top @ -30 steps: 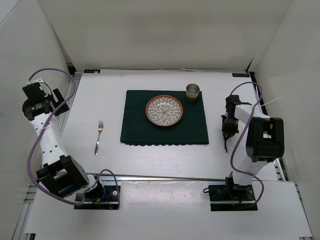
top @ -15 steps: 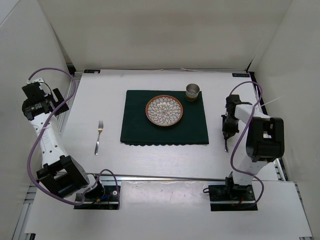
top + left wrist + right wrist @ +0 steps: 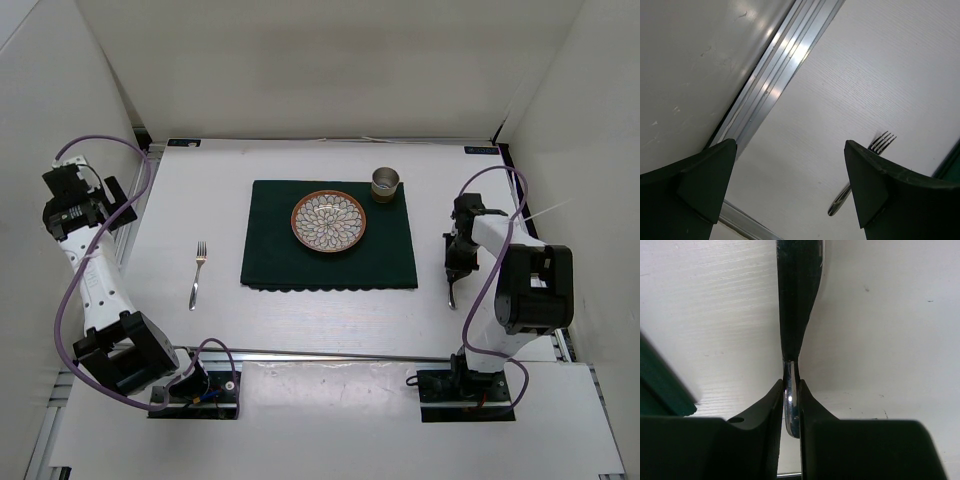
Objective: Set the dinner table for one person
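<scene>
The right pincer (image 3: 791, 392) clamps a slim metal utensil (image 3: 798, 295).

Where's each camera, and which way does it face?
Top external: above, behind the bases, looking down on the dinner table; both arms show.
Left wrist: on the left arm, facing the table's edge rail and fork; left gripper open.
Right wrist: on the right arm, facing the metal utensil pinched in the right gripper.
Shared: the fork, in top and left wrist.

A plate (image 3: 329, 221) is sitting on a placemat (image 3: 290, 262) lying mid-way across the counter (image 3: 300, 320), with a cup (image 3: 386, 183) standing at the placemat's far right corner. A fork (image 3: 197, 274) is lying left of the placemat, a metal utensil (image 3: 452, 290) just right.
</scene>
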